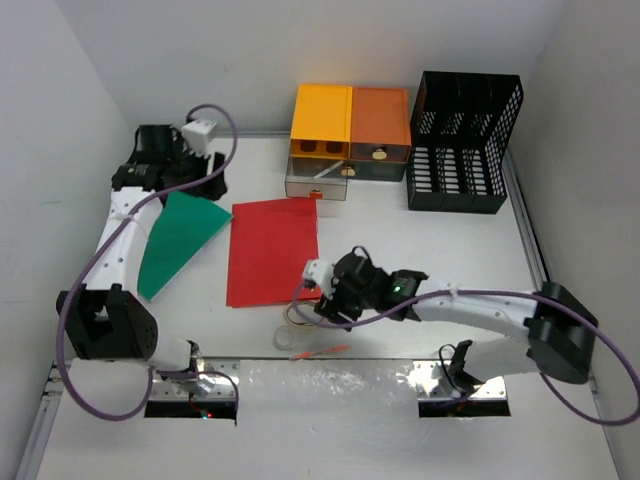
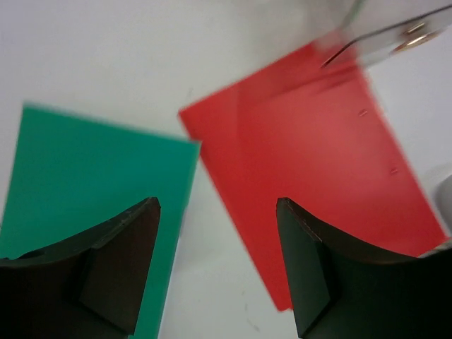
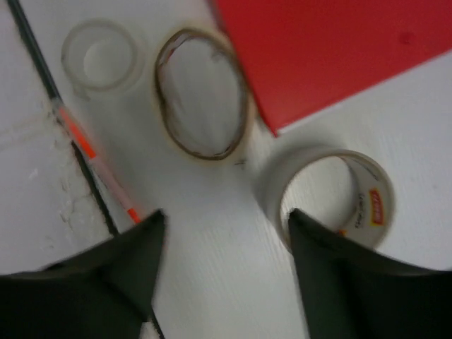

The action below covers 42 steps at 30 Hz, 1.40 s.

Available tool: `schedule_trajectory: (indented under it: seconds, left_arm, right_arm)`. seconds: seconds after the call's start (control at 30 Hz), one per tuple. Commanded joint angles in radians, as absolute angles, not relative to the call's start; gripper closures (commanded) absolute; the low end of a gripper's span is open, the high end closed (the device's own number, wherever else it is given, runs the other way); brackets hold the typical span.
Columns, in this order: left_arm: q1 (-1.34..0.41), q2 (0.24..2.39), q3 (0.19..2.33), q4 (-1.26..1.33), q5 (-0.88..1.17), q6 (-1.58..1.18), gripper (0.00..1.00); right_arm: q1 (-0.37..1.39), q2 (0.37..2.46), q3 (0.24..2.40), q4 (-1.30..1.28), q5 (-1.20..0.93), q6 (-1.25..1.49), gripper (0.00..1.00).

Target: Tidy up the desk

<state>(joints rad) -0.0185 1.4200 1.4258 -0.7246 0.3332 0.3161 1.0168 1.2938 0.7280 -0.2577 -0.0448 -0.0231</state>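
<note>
Between the fingers of the right gripper [image 3: 226, 219], which stand spread with nothing held, lies bare white desk [image 3: 212, 233]. Just beside one fingertip, partly hidden behind it, a clear tape roll [image 3: 367, 205] lies flat on the desk. Ahead of the fingers is a thin brownish ring [image 3: 205, 154]. Beyond it, toward the other finger's side, are a smaller clear ring [image 3: 74, 67] and a slim pen with orange marks [image 3: 85, 145] lying along the desk's edge seam. A corner of the red sheet [image 3: 332, 49] reaches in ahead of the tape roll, close to the brownish ring.

Over at the left gripper [image 2: 217, 205], the fingers are likewise spread and empty, above a strip of desk between two sheets. The green sheet [image 2: 92, 183] lies under one fingertip and the red sheet under the other, the two sheets touching at the green one's corner. Farther out, at the desk's far edge, stand an orange-and-yellow drawer unit [image 1: 350, 125] and a black mesh rack [image 1: 465, 140].
</note>
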Motion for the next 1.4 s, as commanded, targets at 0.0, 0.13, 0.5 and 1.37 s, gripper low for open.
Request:
schedule_trajectory:
  seconds: [0.0,0.13,0.5,1.37]
  left_arm:
    - [0.077,1.37,1.318,-0.712,0.396,0.359,0.35]
    - [0.097,1.29,1.163,-0.618,0.313,0.37,0.33]
    - [0.098,1.187,1.039,-0.506,0.213,0.341,0.32]
    - [0.1,1.184,1.012,-0.497,0.239,0.342,0.32]
  right_arm:
    - [1.112,1.383,0.701,-0.189,0.015,-0.037,0.44]
    - [1.192,1.475,0.712,-0.186,0.025,-0.058,0.57]
    - [1.223,1.517,0.661,-0.12,-0.064,-0.045,0.53]
    - [1.348,1.606,0.707,-0.132,0.03,-0.006,0.42]
